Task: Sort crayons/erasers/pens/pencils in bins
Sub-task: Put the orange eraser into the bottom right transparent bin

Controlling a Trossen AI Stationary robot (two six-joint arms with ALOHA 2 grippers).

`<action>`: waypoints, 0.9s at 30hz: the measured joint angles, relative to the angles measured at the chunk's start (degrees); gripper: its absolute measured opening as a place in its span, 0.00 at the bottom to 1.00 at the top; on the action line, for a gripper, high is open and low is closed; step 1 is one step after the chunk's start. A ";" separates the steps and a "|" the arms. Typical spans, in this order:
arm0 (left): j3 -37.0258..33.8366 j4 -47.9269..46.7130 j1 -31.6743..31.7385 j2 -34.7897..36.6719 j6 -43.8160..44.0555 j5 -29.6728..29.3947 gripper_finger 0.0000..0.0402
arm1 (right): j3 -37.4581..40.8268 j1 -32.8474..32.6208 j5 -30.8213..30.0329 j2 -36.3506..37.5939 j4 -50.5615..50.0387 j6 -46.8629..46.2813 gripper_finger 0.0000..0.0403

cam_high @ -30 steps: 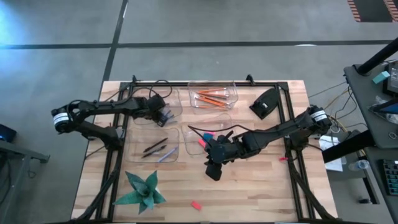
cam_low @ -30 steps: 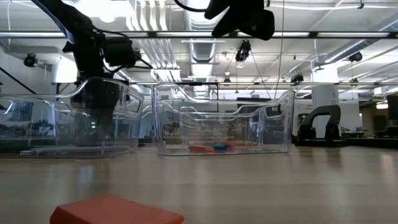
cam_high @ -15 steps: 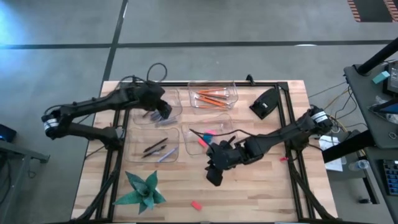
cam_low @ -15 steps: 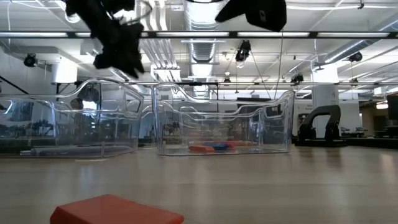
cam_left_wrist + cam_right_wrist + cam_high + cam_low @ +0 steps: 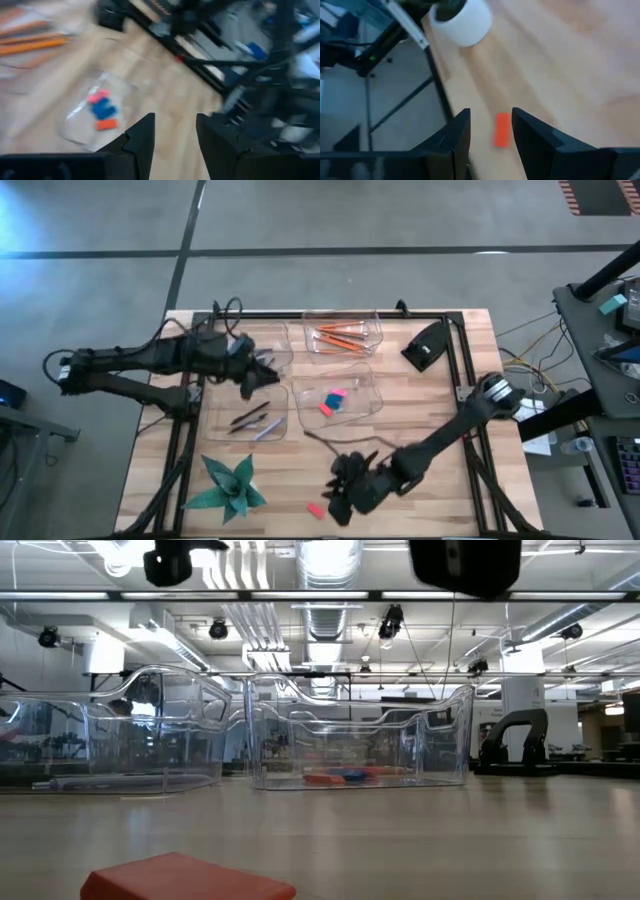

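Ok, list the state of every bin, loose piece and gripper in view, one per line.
Pencil bin: holds orange pencils.
Eraser bin: holds pink and blue erasers.
Pen bin: holds dark pens.
Loose red eraser: lying on the table, outside any bin.
Left gripper: open, empty, above the bins.
Right gripper: open, empty, over the loose red eraser.
Paper star: resting on the table.

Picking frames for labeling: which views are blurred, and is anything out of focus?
Left wrist view: motion-smeared throughout, pencils streaked. Right wrist view: mildly soft, red eraser readable. Low view: same eraser near the lens is blurry, bins sharp. High view: crisp.
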State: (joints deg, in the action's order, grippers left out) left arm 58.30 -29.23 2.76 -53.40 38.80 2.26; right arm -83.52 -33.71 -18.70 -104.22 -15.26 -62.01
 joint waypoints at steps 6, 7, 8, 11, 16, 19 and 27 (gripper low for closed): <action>-0.13 4.87 -9.99 -0.11 1.51 -3.02 0.32 | -7.79 -1.59 -0.35 -9.91 1.42 -2.27 0.37; -0.12 6.33 -11.09 -0.28 1.55 -3.54 0.32 | -9.65 -1.71 -0.37 -11.30 -0.44 -2.85 0.39; -0.02 7.49 -11.99 -0.27 1.54 -4.25 0.32 | -11.84 -1.83 -0.37 -12.81 -2.45 -3.01 0.41; -0.13 8.62 -13.79 -0.48 1.54 -5.63 0.32 | -19.10 -1.84 -0.16 -17.23 -10.72 -4.25 0.45; -0.20 9.25 -14.18 -0.77 1.40 -5.92 0.32 | -33.34 -1.53 1.14 -24.44 -32.58 -10.44 0.51; -0.22 9.05 -14.18 -0.71 1.34 -5.93 0.32 | -40.68 -1.21 4.02 -28.86 -41.21 -12.88 0.53; -0.28 9.16 -14.16 -0.33 1.09 -5.82 0.32 | -51.37 -0.23 6.75 -36.49 -40.41 -12.57 0.53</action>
State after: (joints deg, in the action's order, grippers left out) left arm 58.03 -20.07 -11.40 -53.73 39.89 -3.57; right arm -134.88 -33.94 -11.95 -140.72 -55.67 -74.58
